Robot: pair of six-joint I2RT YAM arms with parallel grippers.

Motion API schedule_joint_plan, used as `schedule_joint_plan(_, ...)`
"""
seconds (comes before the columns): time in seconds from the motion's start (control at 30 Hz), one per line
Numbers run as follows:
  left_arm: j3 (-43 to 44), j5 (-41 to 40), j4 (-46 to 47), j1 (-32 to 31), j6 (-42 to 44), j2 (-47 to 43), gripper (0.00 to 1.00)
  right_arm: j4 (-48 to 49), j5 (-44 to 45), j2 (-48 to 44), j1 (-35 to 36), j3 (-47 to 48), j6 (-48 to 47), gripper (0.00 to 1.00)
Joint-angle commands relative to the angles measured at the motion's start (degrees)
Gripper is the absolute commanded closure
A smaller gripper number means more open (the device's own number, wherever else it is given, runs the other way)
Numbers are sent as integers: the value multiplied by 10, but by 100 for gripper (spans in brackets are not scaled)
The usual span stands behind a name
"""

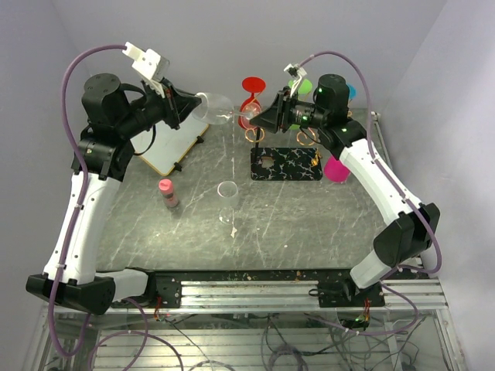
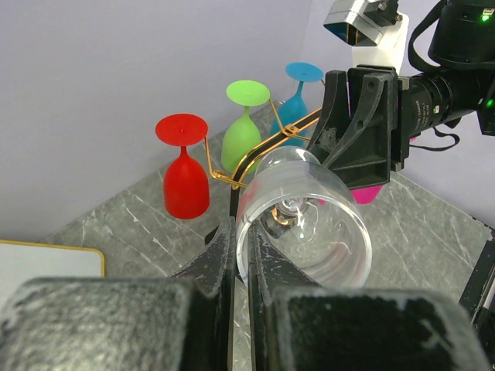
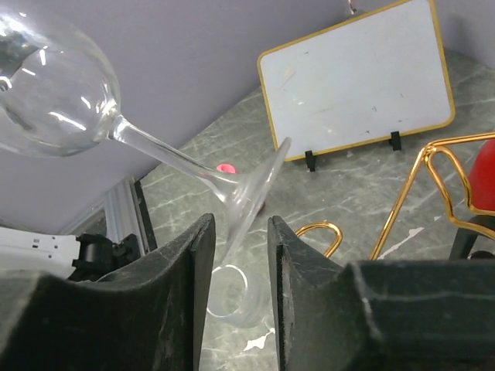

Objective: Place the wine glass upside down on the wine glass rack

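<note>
Wine glass (image 1: 211,107) lies horizontal, foot toward right tool (image 1: 252,118).

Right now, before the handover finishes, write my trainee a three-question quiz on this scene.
1. True or false: the raised clear wine glass already hangs on the wine glass rack.
2. Which part of that glass does the left tool pinch? A) stem B) bowl rim C) foot
3. Fill in: the right tool has its fingers on either side of the glass's ____.

Key: 1 false, it is in the air between the two tools; 2 B; 3 foot.
</note>
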Motion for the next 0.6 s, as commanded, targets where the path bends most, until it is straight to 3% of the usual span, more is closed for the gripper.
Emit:
schedule_joint_plan(0.0,-2,12,43,3,4,-10,93,20,-5,7,7,17,11,68)
schedule_joint_plan(0.17,-8,12,44,3,6,-11,93,27,-7,9,9,15,22,76)
schedule_joint_plan(0.3,-10,17,43,3,7,-14,93,14,7,10,9,25,11,100)
schedule_joint_plan(0.4,-16,22,40,3,12,-18,92,-6,34,7,6,39,-12,100)
schedule_joint_plan(0.57,-29,33,35,3,21,-28,79,-25,61,1,-15,54,-35,100)
